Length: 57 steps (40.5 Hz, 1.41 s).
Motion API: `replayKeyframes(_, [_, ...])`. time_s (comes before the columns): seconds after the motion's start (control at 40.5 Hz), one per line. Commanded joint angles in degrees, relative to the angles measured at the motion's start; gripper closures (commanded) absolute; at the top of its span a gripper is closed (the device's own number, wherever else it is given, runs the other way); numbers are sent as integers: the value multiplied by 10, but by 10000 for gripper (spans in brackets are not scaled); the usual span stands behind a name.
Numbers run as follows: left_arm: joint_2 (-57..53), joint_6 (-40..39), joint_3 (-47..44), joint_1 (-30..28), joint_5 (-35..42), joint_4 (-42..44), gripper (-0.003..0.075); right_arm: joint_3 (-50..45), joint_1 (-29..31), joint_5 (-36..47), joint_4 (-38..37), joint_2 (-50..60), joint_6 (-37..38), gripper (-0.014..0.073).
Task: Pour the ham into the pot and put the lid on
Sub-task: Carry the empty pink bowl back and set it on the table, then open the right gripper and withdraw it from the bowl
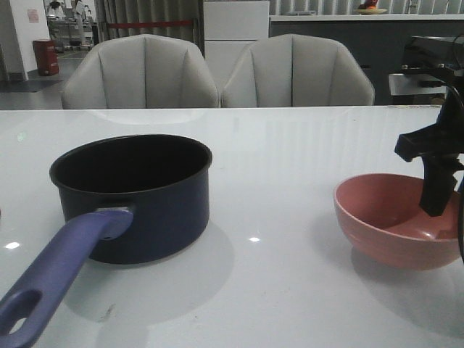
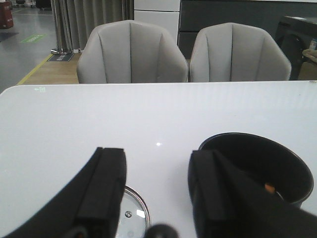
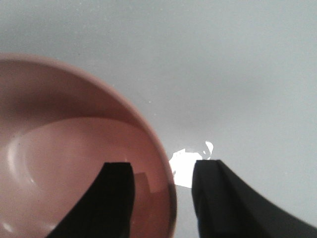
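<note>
Right claw (image 3: 163, 198) first: its two black fingers stand apart, straddling the rim of the pink bowl (image 3: 74, 163), one finger inside, one outside. They don't look pressed onto the rim. The bowl is smooth, glossy, round, and what shows of its inside is bare. In the front view the same claw (image 1: 440, 192) dips over the bowl's (image 1: 384, 232) far right edge.

Over to the left claw (image 2: 156, 198): two chunky black padded fingers, wide apart, something dark and rounded showing between them. Just under them lies the lid (image 2: 132, 213), clear glass with a thin silver rim and a small vent, flat on the desk (image 2: 148, 114); only part of it shows.

Beside it sits the pot (image 2: 257, 168), round with a matte black inside, and there's one small orange piece of ham (image 2: 269, 188) down at the bottom. From the front, the pot (image 1: 145, 210) is dark navy with a long purple-blue handle (image 1: 58, 275), a hole at its end.

The desk is white and glossy. Behind it, two grey padded chairs (image 1: 141, 72).
</note>
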<state>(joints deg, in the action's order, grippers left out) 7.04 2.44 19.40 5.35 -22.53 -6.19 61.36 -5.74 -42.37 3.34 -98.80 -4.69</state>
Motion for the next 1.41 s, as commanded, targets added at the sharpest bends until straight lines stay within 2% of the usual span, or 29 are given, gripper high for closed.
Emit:
replayKeyframes(0.0, [7, -2, 14, 4, 40, -5, 367, 17, 4, 11, -8, 44, 0, 180])
replayKeyframes(0.296, [7, -2, 14, 4, 40, -5, 367, 10, -18, 24, -8, 196, -9, 180])
replayKeyframes(0.493, [7, -2, 14, 4, 39, -5, 367, -38, -44, 77, -8, 324, -9, 180])
replayKeyframes(0.789, [7, -2, 14, 4, 37, -5, 367, -193, -78, 251, 26, 502, -8, 180])
replayKeyframes(1.061, [7, -2, 14, 4, 35, -5, 367, -344, -128, 368, 36, 672, -8, 180])
replayKeyframes(1.332, [7, -2, 14, 4, 35, -5, 367, -459, -134, 396, 36, 815, -8, 183])
replayKeyframes(1.381, [7, -2, 14, 4, 35, -5, 367, -472, -134, 398, 36, 827, -8, 212])
